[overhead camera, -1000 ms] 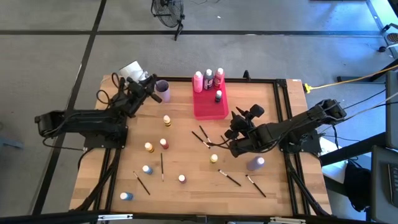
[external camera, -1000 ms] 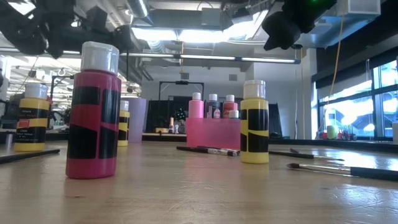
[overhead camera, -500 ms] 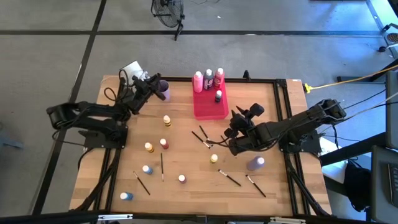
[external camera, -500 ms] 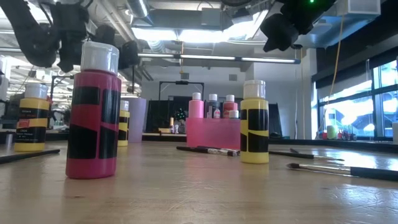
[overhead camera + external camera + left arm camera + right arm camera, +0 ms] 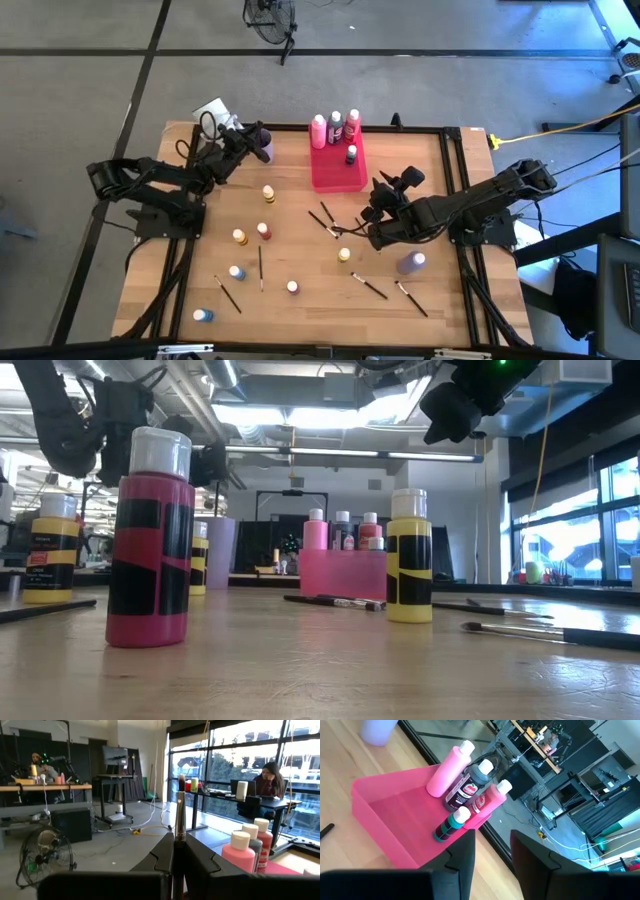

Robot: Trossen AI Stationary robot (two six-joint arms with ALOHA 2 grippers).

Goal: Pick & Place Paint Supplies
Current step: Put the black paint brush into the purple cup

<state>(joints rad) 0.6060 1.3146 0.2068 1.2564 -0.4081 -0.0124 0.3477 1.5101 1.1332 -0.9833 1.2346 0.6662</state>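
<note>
dark paintbrush (image 5: 179,827) pinched in the left gripper (image 5: 176,851) — jaws closed on the handle, brown-bristled end standing straight out past the fingertips, long axis in line with the fingers. in the high view that left gripper (image 5: 243,143) is hovering at the far-left corner of the table (image 5: 300,255), right beside the lilac cup (image 5: 263,146), which is sitting just ahead of the jaws. judging the step: dropping the brush into the cup, so the relation that matters is brush tip over cup mouth — whether it is lined up, cannot tell from these views.

the right gripper (image 5: 383,203) is hanging above mid-table with jaws parted and nothing between them. the pink tray (image 5: 395,827) is lying ahead of those jaws, four bottles (image 5: 465,785) standing bunched in its far corner, the rest of its floor bare.

loose supplies are well apart from the left jaws and nearer the right arm: a small cluster of brushes (image 5: 325,220) just beside the right gripper, a yellow bottle (image 5: 344,255) close behind it, a purple bottle (image 5: 411,262) under the right forearm. more bottles — red (image 5: 263,231), blue (image 5: 235,272), others — and brushes are scattered over the near half, between both arms.

risk, as a guess: the slim handle slipping or tilting as the jaws release.
</note>
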